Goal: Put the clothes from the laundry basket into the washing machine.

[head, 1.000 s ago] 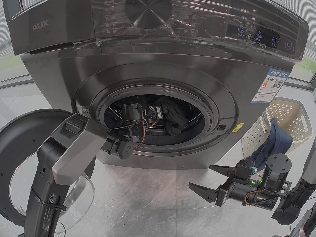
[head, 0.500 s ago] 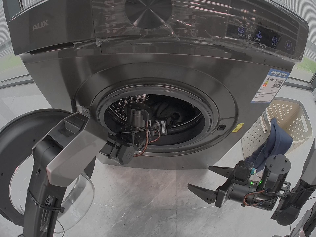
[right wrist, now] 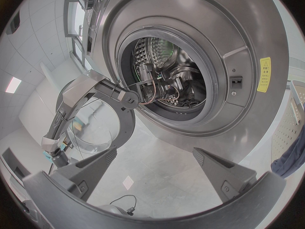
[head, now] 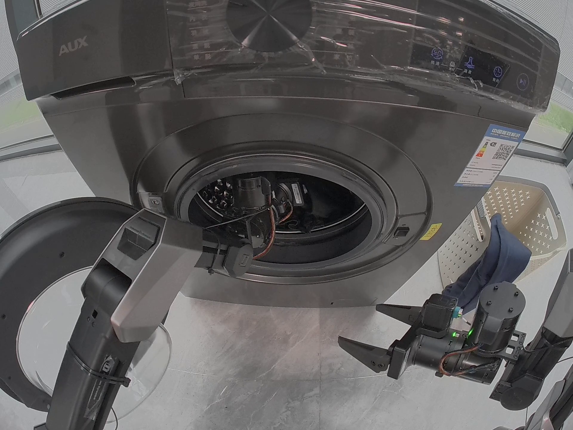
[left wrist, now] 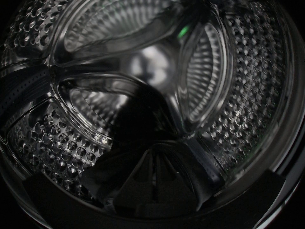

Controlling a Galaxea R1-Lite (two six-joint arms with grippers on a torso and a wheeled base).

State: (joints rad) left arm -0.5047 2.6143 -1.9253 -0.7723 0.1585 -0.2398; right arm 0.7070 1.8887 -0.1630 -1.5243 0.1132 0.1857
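The grey washing machine [head: 286, 120] stands with its door swung open. My left arm reaches through the opening, its wrist [head: 256, 192] inside the drum [left wrist: 247, 80]. My left gripper [left wrist: 155, 172] looks shut on a dark garment [left wrist: 136, 121], low in the drum; that garment [right wrist: 192, 91] lies past the wrist in the right wrist view. My right gripper [head: 362, 325] hangs open and empty above the floor, right of the opening, and its jaws stand wide in its own view [right wrist: 154, 151]. A blue garment [head: 498, 258] drapes over the rim of the white laundry basket [head: 537, 210].
The round glass door [head: 36, 282] lies open at the left, beside my left arm. The basket stands against the machine's right side. Bare grey floor [head: 268, 359] stretches in front of the machine.
My left arm has pushed deeper into the drum, and its gripper has closed. The right gripper has barely moved and stays open.
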